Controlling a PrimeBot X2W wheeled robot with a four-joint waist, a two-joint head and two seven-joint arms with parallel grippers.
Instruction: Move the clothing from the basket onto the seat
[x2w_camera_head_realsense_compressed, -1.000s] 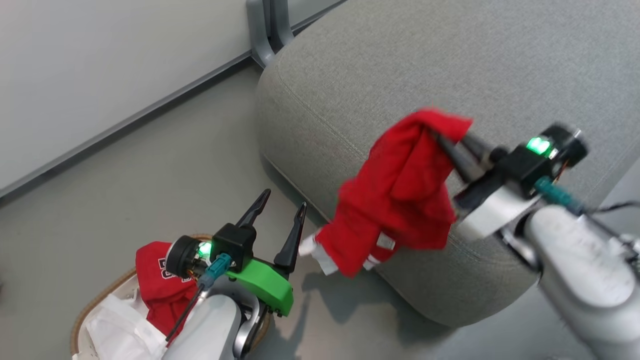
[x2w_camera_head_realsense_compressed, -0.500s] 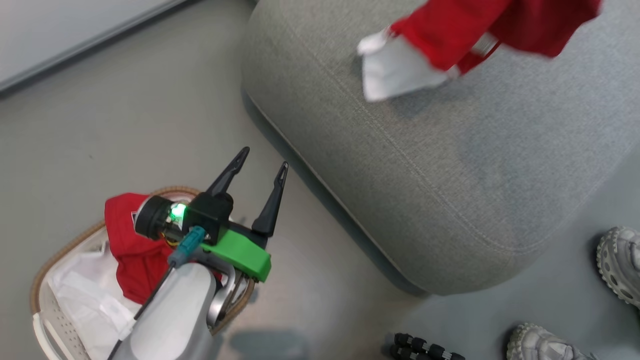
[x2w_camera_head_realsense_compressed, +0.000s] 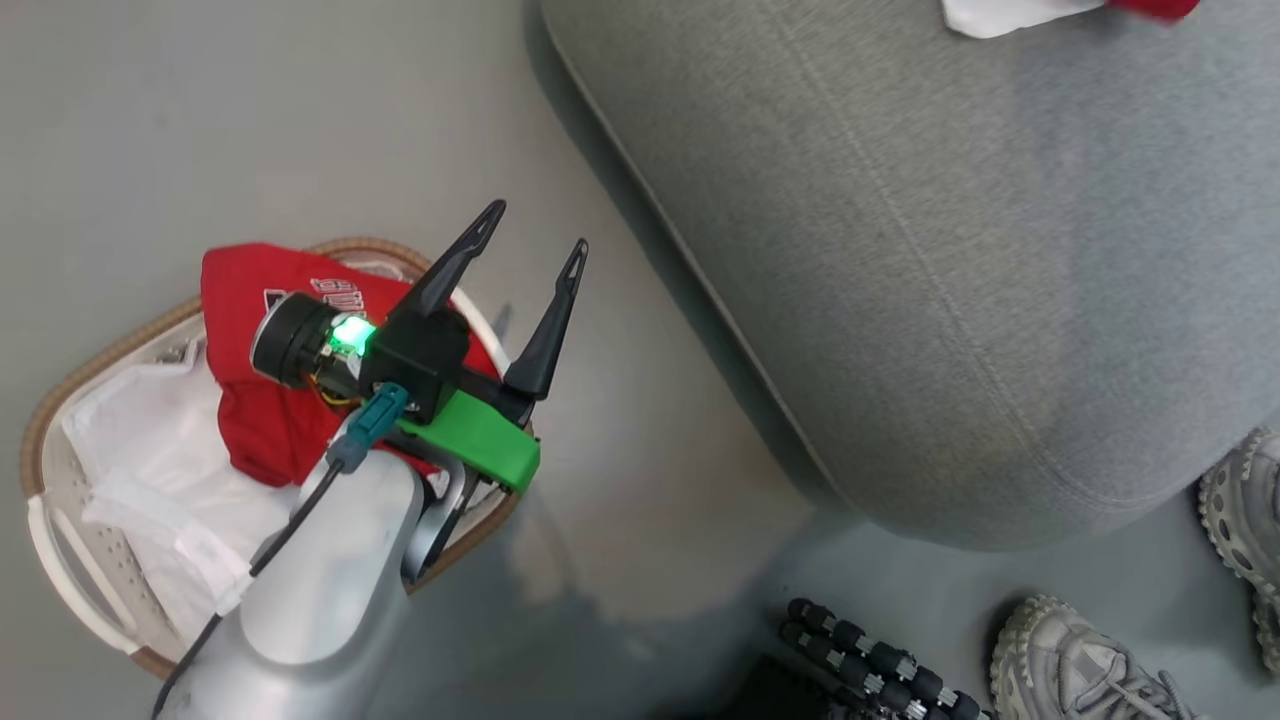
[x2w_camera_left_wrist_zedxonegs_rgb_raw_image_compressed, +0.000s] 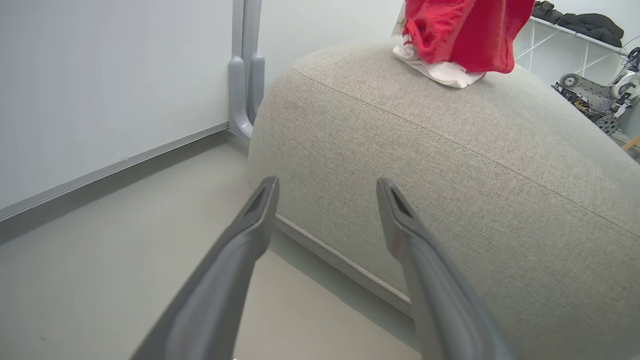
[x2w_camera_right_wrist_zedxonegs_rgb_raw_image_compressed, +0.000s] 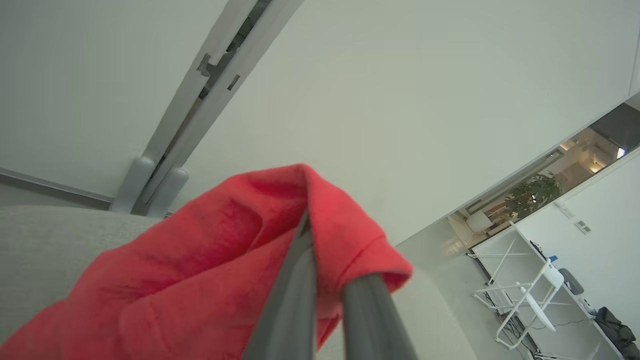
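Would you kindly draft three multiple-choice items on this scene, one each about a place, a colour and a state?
1. The lettered red garment lies: A on the floor; B in the basket; C on a shelf.
2. The basket's woven rim is: A blue; B black; C brown.
3. The right end effector is: A wide open; B shut on nothing; C shut on the second red garment.
Answers: 1 B, it lies within the basket's rim; 2 C, the head view shows brown weave; 3 C, its fingers pinch red cloth in the right wrist view.
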